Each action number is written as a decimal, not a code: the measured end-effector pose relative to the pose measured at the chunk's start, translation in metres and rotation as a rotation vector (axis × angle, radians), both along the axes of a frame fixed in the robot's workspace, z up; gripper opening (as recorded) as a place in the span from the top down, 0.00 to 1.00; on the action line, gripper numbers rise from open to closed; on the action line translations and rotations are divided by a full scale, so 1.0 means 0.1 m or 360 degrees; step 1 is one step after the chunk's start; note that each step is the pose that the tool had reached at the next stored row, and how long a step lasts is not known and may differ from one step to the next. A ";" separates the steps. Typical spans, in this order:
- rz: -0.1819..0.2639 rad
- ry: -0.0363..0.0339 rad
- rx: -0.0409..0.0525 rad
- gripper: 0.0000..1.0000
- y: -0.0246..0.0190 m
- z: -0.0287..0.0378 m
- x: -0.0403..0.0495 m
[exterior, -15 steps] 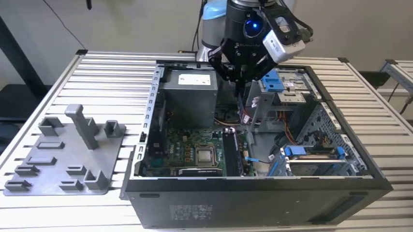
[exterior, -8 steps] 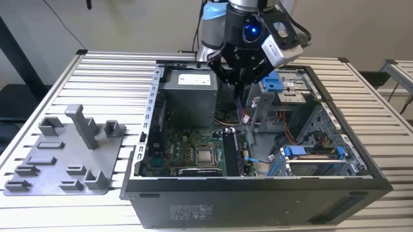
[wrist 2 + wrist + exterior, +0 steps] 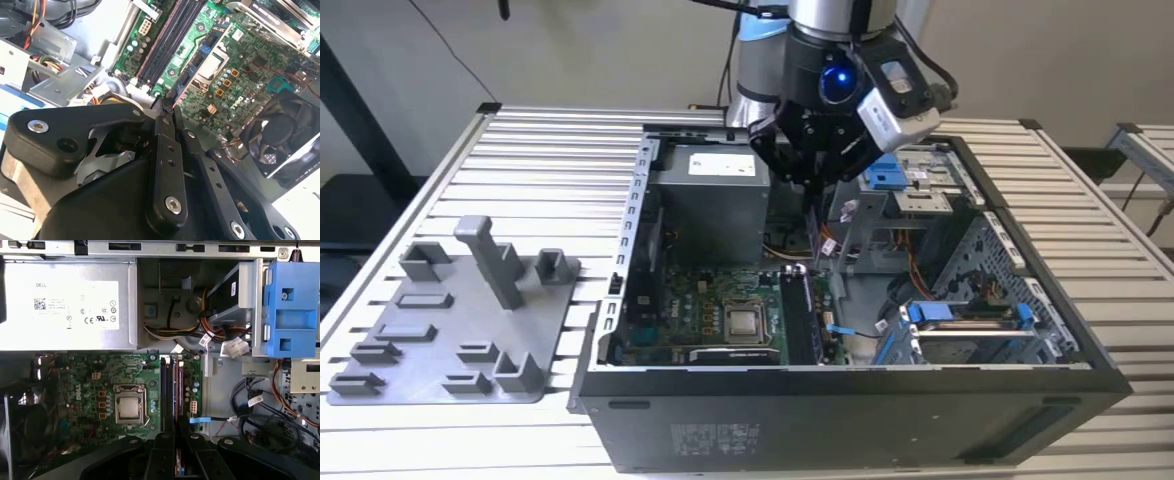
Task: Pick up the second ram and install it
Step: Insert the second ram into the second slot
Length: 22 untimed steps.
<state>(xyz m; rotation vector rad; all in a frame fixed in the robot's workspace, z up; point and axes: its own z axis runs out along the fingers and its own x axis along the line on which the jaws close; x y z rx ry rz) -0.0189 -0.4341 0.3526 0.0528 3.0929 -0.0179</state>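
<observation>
My gripper (image 3: 803, 172) hangs over the open computer case (image 3: 854, 400), above the rear part of the motherboard (image 3: 720, 300). Its black fingers (image 3: 165, 150) are closed together on the second ram (image 3: 176, 460), a slim dark strip seen edge-on between them. A short dark end of the ram (image 3: 168, 99) sticks out past the fingertips in the second wrist view. Below it lie the long black memory slots (image 3: 169, 390), running lengthwise beside the processor socket (image 3: 129, 407). In the first wrist view the ram lines up roughly with those slots but stays well above them.
A grey plastic tray (image 3: 454, 335) with upright blocks lies on the slatted table at the exterior view's left. Inside the case are the grey power supply (image 3: 70, 305), blue drive brackets (image 3: 292, 310), loose cables (image 3: 250, 405) and a fan (image 3: 285, 135).
</observation>
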 end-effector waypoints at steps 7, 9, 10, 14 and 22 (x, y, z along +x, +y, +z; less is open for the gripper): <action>0.0000 0.0000 0.0000 0.86 0.000 -0.082 0.005; 0.0000 0.0000 0.0000 0.86 0.000 -0.099 0.006; 0.0000 0.0000 0.0000 0.86 0.000 -0.107 0.006; 0.0000 0.0002 0.0000 0.86 0.000 -0.137 0.006; 0.0000 0.0009 0.0000 0.86 0.000 -0.220 0.005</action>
